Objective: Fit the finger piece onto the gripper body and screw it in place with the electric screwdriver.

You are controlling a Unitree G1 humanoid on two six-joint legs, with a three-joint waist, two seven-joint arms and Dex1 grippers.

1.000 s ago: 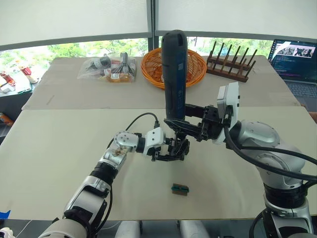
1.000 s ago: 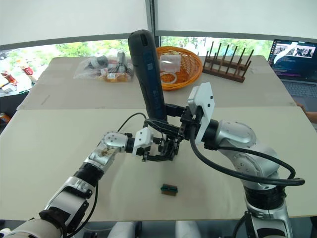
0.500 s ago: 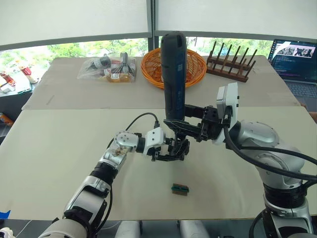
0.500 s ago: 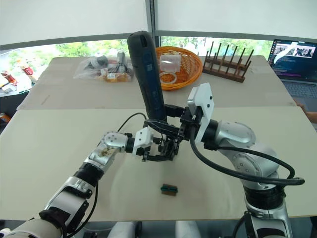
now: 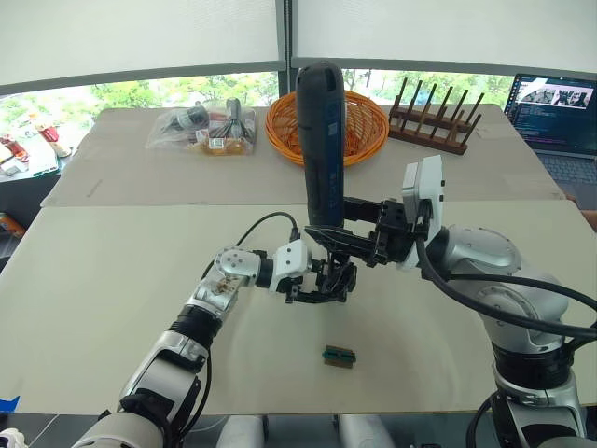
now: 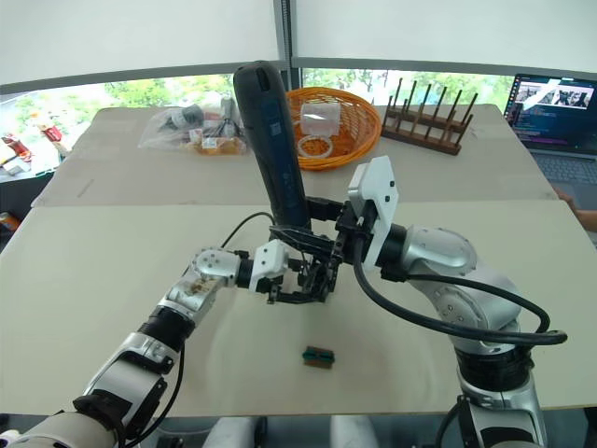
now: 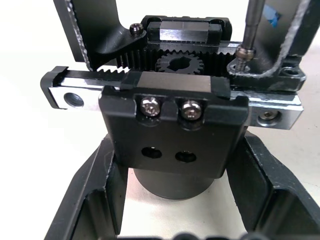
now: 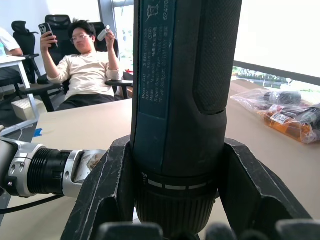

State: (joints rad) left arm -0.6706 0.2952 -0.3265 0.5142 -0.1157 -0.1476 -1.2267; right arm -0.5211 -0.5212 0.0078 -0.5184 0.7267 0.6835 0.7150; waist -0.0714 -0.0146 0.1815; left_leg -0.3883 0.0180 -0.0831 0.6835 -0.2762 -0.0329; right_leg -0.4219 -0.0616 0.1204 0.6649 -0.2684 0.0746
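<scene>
The gripper body (image 7: pixel 170 120), a black assembly with a gear and toothed rails, rests low over the table with my left gripper (image 5: pixel 320 286) shut around its round base. Its fingers (image 7: pixel 95 195) flank that base. A black finger piece (image 7: pixel 295 45) sits on the body's rail end. The electric screwdriver (image 5: pixel 320 140) stands nearly upright, top leaning left, with my right gripper (image 5: pixel 347 241) shut on its lower barrel. Its thin bit (image 7: pixel 253 22) comes down onto a screw (image 7: pixel 243 53) at the finger piece's bracket.
A small green-and-black block (image 5: pixel 340 356) lies on the table in front of the grippers. At the back stand an orange basket (image 5: pixel 368 126), a wooden rack (image 5: pixel 434 119), a plastic bag of parts (image 5: pixel 205 128) and a laptop (image 5: pixel 560 110). A seated person (image 8: pixel 85 72) is off to one side.
The screwdriver's top has tipped a little to the left and the right arm has shifted slightly with it. The left arm and the gripper body have stayed in place.
</scene>
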